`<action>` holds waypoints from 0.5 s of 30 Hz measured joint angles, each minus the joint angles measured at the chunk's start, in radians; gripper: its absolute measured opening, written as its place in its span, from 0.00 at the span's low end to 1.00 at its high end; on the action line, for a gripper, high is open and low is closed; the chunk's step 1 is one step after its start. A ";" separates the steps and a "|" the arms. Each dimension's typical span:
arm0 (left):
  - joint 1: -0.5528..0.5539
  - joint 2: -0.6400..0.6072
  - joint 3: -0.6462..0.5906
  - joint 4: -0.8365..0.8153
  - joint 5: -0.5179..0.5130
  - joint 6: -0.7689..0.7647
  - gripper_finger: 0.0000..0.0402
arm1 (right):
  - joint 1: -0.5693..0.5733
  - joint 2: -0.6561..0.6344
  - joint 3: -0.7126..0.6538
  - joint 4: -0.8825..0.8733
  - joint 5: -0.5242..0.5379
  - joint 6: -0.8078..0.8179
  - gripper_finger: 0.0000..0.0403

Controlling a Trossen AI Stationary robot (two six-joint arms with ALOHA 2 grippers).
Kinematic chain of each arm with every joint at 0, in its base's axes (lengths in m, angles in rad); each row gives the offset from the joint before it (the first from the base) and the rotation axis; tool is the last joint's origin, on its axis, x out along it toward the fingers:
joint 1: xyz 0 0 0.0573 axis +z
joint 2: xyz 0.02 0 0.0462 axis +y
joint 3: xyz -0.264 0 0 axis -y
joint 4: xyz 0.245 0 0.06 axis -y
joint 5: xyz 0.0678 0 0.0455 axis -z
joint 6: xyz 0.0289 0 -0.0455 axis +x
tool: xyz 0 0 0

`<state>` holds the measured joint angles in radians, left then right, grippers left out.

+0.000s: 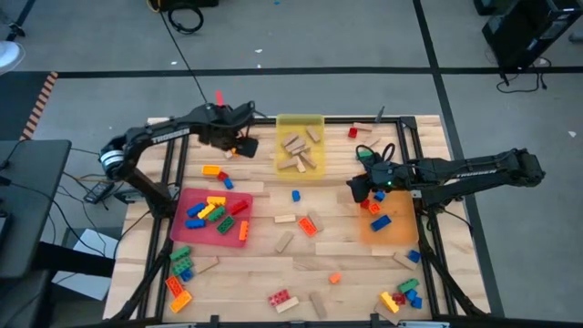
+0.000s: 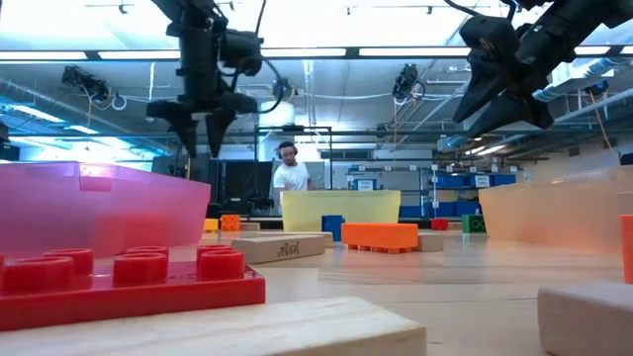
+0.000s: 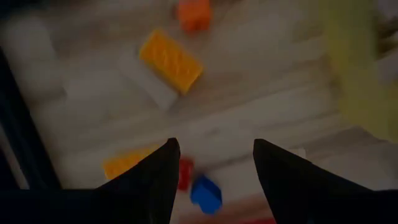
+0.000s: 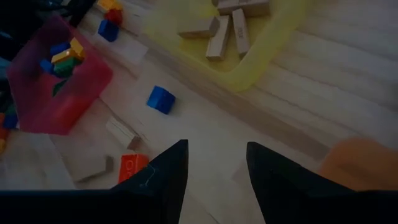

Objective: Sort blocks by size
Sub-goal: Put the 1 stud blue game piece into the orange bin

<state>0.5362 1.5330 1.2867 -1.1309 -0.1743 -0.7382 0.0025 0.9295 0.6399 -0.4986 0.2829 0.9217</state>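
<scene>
A: Where are the blocks?

B: All over the worktop point(image 1: 273, 264). Coloured bricks fill the red tray point(image 1: 213, 216), tan wooden ones lie in the yellow tray point(image 1: 300, 146), and a few bricks sit in the orange tray point(image 1: 390, 228). A small blue brick point(image 1: 296, 195) lies alone between the trays.

A: And the arms?

B: The left gripper point(image 1: 244, 146) hangs above the worktop just beside the yellow tray, fingers spread, nothing between them. The right gripper point(image 1: 357, 189) hovers at the orange tray's edge, also spread and empty.
</scene>
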 joint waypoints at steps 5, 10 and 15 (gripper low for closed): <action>-0.009 0.003 -0.062 -0.019 0.097 -0.138 0.53 | 0.000 0.000 0.000 0.000 0.000 -0.064 0.44; -0.053 0.007 -0.133 -0.027 0.094 -0.225 0.53 | 0.000 0.000 0.000 -0.002 -0.018 -0.105 0.44; -0.066 0.007 -0.227 0.003 0.137 -0.286 0.53 | 0.004 0.000 0.000 -0.003 -0.022 -0.107 0.44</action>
<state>0.4702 1.5398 1.0600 -1.1279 -0.0369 -1.0244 0.0064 0.9295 0.6398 -0.5018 0.2607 0.8150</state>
